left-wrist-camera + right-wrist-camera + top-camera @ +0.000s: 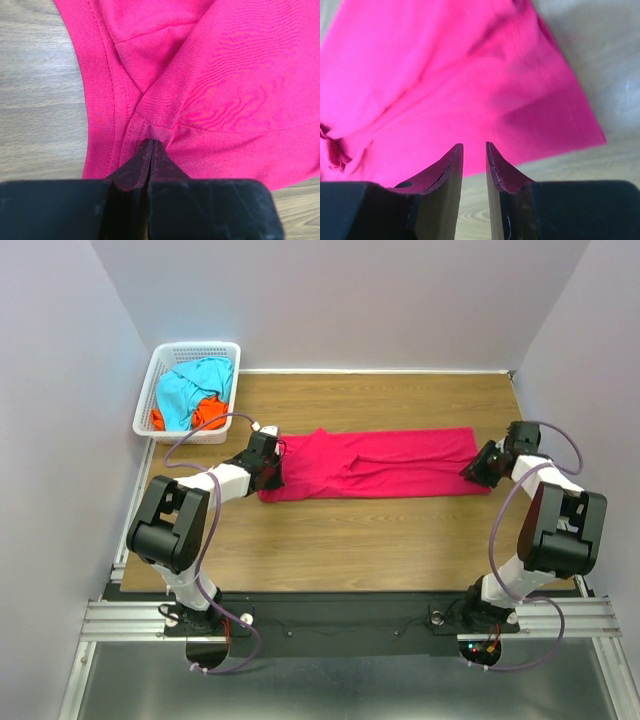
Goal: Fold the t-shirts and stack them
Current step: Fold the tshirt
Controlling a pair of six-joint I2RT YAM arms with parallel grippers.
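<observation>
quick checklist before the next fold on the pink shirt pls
1. Left end effector pinching the pink shirt at its collar end: ok, jaws closed on the cloth.
2. Right end effector gripping the other end: not ok, its jaws stand apart at the shirt's edge with nothing between them.
3. Pink shirt laid out as a long strip on the table: ok, with a few wrinkles.
4. Blue shirt and orange shirt out of the way in the basket: ok.
5. All cloth layers caught in the left pinch: cannot tell.
</observation>
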